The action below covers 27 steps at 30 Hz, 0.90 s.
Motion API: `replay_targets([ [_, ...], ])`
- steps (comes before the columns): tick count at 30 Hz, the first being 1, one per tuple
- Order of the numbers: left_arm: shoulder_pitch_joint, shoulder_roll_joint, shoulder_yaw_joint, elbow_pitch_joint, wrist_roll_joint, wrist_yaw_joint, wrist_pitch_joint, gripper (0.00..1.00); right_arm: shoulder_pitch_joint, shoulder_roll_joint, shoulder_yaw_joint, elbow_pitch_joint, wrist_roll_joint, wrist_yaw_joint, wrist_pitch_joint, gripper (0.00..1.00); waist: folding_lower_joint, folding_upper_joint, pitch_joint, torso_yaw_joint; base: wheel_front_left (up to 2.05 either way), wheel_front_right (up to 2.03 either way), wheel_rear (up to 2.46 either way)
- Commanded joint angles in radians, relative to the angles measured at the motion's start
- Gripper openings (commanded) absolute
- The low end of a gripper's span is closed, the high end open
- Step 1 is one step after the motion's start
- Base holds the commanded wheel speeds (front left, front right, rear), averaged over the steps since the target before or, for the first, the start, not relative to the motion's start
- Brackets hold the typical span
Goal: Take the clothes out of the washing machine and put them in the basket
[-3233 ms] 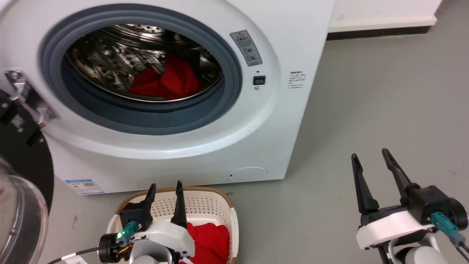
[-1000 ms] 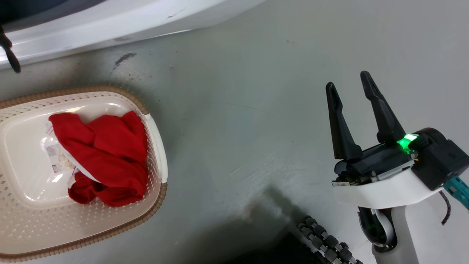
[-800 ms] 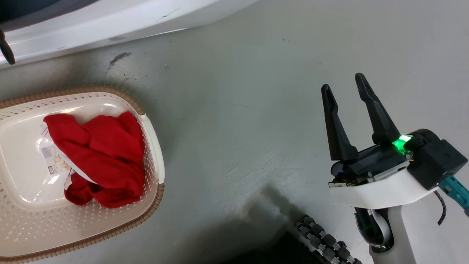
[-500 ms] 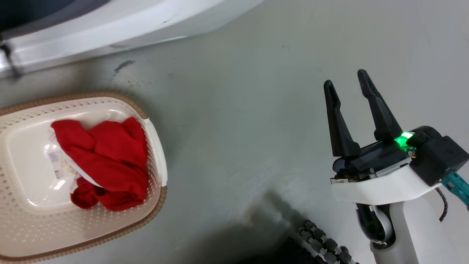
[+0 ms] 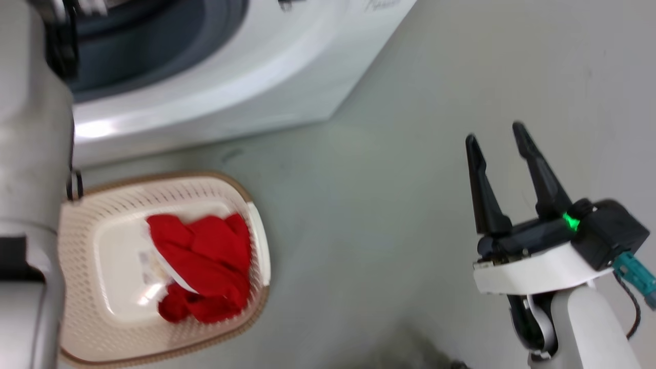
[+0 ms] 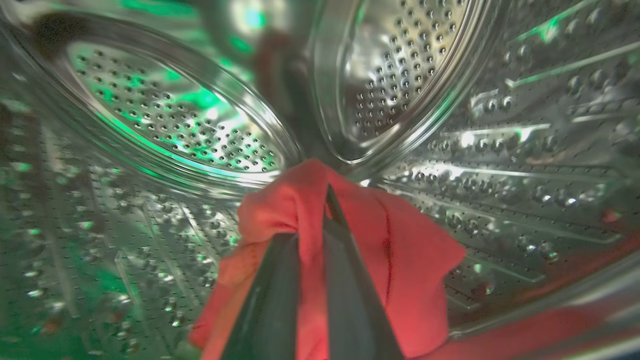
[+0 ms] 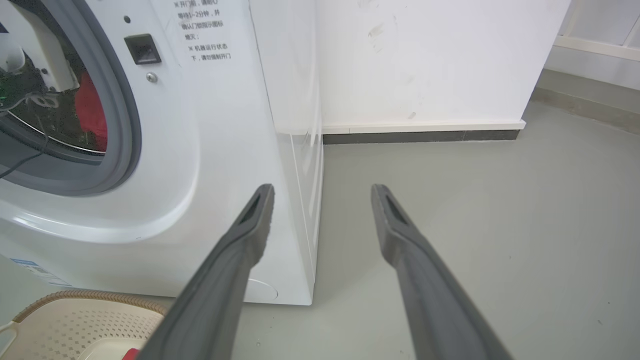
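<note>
Floor (image 5: pixel 389 215), bare and grey, spreads to the right of the washing machine (image 5: pixel 241 97), with a white wall (image 7: pixel 425 60) and dark skirting (image 7: pixel 420 136) behind it. Just in front of the washing machine sits the basket (image 5: pixel 84 220). A heap of red clothes (image 5: pixel 205 261) lies against its right wall, partly over a blurred sticker on its bottom. A pale left forearm (image 5: pixel 31 169) runs up across the basket's left edge and into the machine's grey rubber ring (image 5: pixel 169 46), hiding that side of the opening from the head view.

Inside the washing machine, the perforated steel drum (image 6: pixel 170 125) curves around the left gripper (image 6: pixel 312 220), with green glints on the metal. Its two fingers are pressed together on a fold of a red garment (image 6: pixel 415 260), which drapes over the left finger and hangs beside the right one. More red cloth lies along the drum's lower edge. To the right of the washing machine, well apart from it, the right gripper (image 5: pixel 494 133) hangs above the floor with its fingers spread wide, holding and touching nothing.
</note>
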State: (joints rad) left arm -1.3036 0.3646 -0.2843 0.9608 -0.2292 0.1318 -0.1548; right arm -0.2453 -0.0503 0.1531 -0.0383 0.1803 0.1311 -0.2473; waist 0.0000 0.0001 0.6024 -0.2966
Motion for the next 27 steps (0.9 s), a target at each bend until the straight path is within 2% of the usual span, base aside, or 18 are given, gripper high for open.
replay_targets([
  [1, 0.024, -0.004, 0.005, 0.002, -0.009, -0.001, -0.017, 0.0, 0.017, 0.0, -0.003, 0.003, -0.006, -0.001, 0.001, 1.0, 0.0, -0.0001, -0.102, 0.036, 0.0, 0.0, 0.0],
  [5, 0.127, -0.034, 0.025, 0.011, -0.046, -0.014, -0.086, 0.0, 0.059, 0.0, -0.014, -0.001, -0.018, -0.001, 0.03, 1.0, 0.0, -0.0001, -0.2, 0.058, 0.0, 0.0, 0.0],
  [11, 0.289, -0.071, 0.057, -0.043, -0.088, -0.033, -0.111, 0.0, 0.126, 0.0, -0.029, -0.014, -0.032, -0.001, 0.075, 1.0, 0.0, -0.0001, -0.33, 0.09, 0.0, 0.0, 0.0],
  [21, 0.587, -0.096, 0.155, -0.365, -0.097, -0.059, -0.112, 0.0, 0.201, 0.0, -0.043, -0.053, -0.039, -0.001, 0.131, 1.0, 0.0, -0.0001, -0.478, 0.126, 0.0, 0.0, 0.0],
  [27, 0.737, -0.121, 0.177, -0.611, -0.064, -0.057, -0.111, 0.0, 0.242, 0.001, -0.057, -0.08, -0.047, -0.001, 0.158, 1.0, 0.0, -0.0001, -0.537, 0.156, 0.0, 0.0, 0.0],
])
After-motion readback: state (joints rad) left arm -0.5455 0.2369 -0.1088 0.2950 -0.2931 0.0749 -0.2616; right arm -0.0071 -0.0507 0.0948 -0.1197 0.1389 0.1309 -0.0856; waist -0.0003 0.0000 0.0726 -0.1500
